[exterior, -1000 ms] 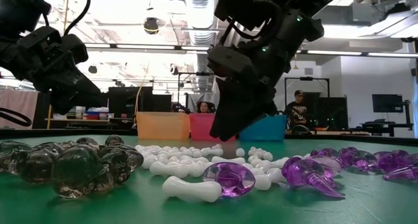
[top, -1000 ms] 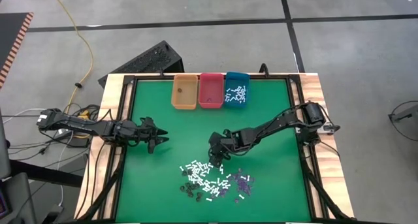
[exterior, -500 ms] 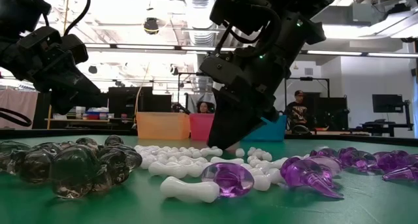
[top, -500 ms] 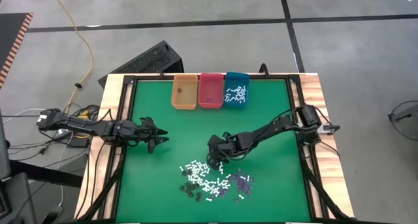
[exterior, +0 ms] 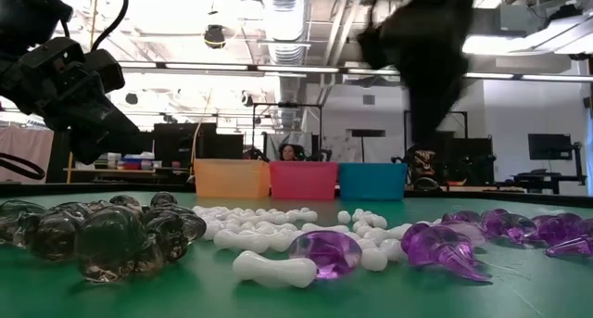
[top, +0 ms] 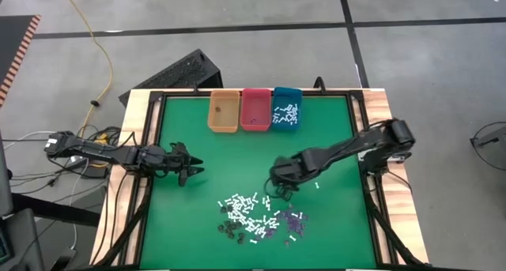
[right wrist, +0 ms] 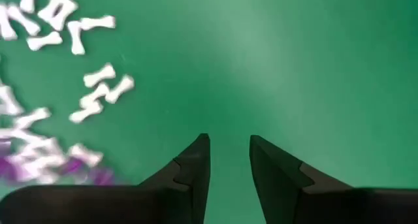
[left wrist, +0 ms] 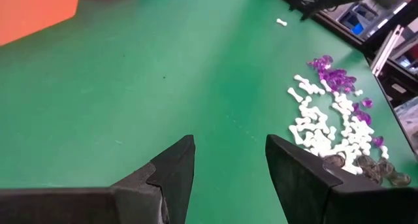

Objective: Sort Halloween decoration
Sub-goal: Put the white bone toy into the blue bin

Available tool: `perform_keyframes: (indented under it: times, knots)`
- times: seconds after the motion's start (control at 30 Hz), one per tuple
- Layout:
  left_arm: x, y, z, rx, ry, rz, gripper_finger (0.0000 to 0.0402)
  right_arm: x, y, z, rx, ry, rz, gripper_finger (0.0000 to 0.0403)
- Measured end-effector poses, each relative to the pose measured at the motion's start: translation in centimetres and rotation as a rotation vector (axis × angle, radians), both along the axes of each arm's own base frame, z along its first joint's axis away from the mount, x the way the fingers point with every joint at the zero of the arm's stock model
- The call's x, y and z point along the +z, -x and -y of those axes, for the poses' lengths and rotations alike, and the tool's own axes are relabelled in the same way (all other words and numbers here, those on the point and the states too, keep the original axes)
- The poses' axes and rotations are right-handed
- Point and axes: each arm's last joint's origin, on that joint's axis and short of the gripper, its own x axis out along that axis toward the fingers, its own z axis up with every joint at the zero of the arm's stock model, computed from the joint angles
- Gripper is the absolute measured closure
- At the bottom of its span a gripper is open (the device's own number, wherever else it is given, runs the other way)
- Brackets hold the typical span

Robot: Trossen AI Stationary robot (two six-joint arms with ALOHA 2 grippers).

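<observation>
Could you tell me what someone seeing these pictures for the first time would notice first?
Most likely the heap of tiny Halloween pieces near the front of the green table: white bones, purple bits and dark ones. Next, the orange bin, pink bin and teal bin lined up at the far edge. The right pincer hovers by the heap; the left pincer waits open.

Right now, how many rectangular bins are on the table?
3, in a row at the green mat's far edge: orange plastic rectangular bin on the left, pink one in the middle, teal one on the right.
</observation>
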Motion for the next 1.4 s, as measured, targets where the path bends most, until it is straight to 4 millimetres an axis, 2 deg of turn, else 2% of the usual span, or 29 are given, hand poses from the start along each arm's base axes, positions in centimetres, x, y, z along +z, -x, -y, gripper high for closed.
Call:
perform_keyframes:
  times: [0.1, 0.37, 0.53, 0.63, 0.73, 0.93, 1.23, 1.4]
  knots:
    - [0.0, 0.0, 0.0, 0.007, -0.002, 0.001, 0.0223, 0.7, 3.3, 0.1, -0.208, -0.005, -0.117, 0.0266]
    - [0.0, 0.0, 0.0, 0.010, -0.011, 0.004, 0.0223, -1.9, 10.9, 0.0, -0.479, -0.091, -0.143, 0.0244]
    - [0.1, 0.0, 0.0, 0.010, -0.011, 0.006, 0.0223, -3.5, 14.5, 0.3, -0.584, -0.135, -0.141, 0.0217]
    - [0.1, 0.0, -0.1, 0.018, -0.012, 0.014, 0.0223, -4.1, 15.7, 0.6, -0.643, -0.162, -0.171, 0.0203]
    - [0.2, -0.1, -0.1, 0.035, -0.016, 0.024, 0.0223, -5.1, 16.6, 0.8, -0.692, -0.147, -0.235, 0.0196]
    - [0.3, -0.1, -0.2, 0.054, -0.020, 0.028, 0.0223, -7.0, 16.9, 1.6, -0.730, -0.084, -0.262, 0.0202]
    - [0.2, -0.1, -0.2, 0.055, -0.008, 0.028, 0.0223, -8.8, 15.7, 2.2, -0.772, -0.087, -0.305, 0.0224]
    - [0.2, -0.1, -0.2, 0.053, -0.013, 0.024, 0.0223, -8.2, 14.4, 1.8, -0.683, -0.102, -0.299, 0.0252]
